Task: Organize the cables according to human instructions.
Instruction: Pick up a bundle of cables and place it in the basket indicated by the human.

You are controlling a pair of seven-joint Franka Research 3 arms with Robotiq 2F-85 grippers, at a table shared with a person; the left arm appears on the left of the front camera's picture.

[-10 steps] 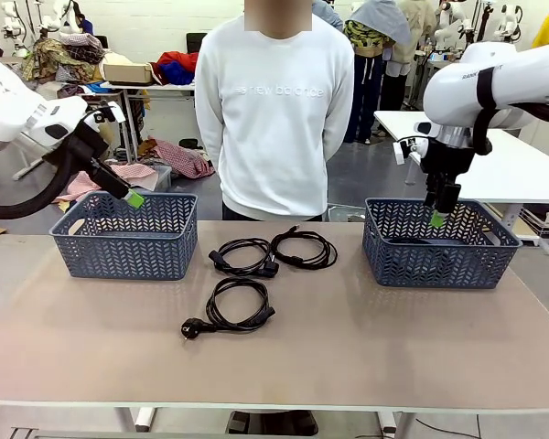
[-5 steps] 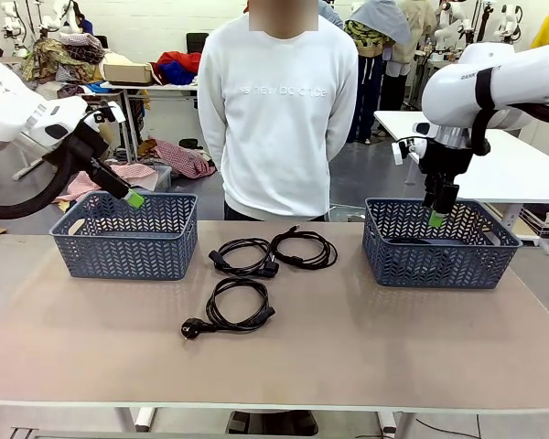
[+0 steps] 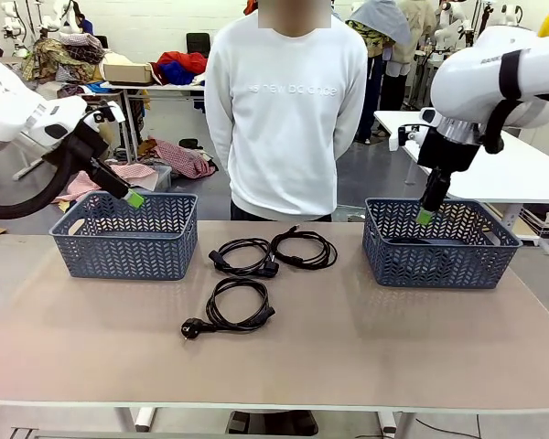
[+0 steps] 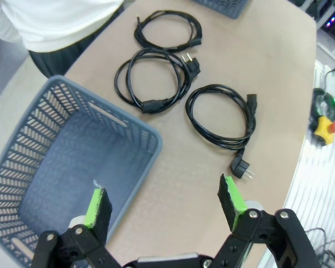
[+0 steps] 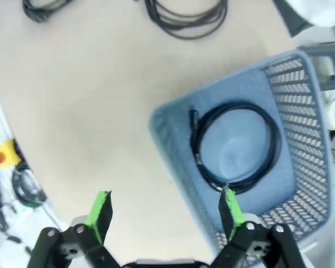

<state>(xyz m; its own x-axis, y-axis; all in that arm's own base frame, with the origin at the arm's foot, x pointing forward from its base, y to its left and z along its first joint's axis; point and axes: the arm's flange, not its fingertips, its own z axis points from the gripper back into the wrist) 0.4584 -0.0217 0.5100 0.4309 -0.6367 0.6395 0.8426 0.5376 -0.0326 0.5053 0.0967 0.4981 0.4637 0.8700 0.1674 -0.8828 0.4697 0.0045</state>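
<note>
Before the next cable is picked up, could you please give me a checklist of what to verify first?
1. The left gripper is open and empty, by the left basket: ok.
2. The right gripper is open and empty, by the right basket: ok.
3. The stored cable lies inside the right basket: ok.
4. The near cable lies alone on the table, free to grasp: ok.
5. The left far cable is separate from the right far cable: cannot tell; they lie very close.
6. Which basket the person wants next: cannot tell; arms are behind the back.
</note>
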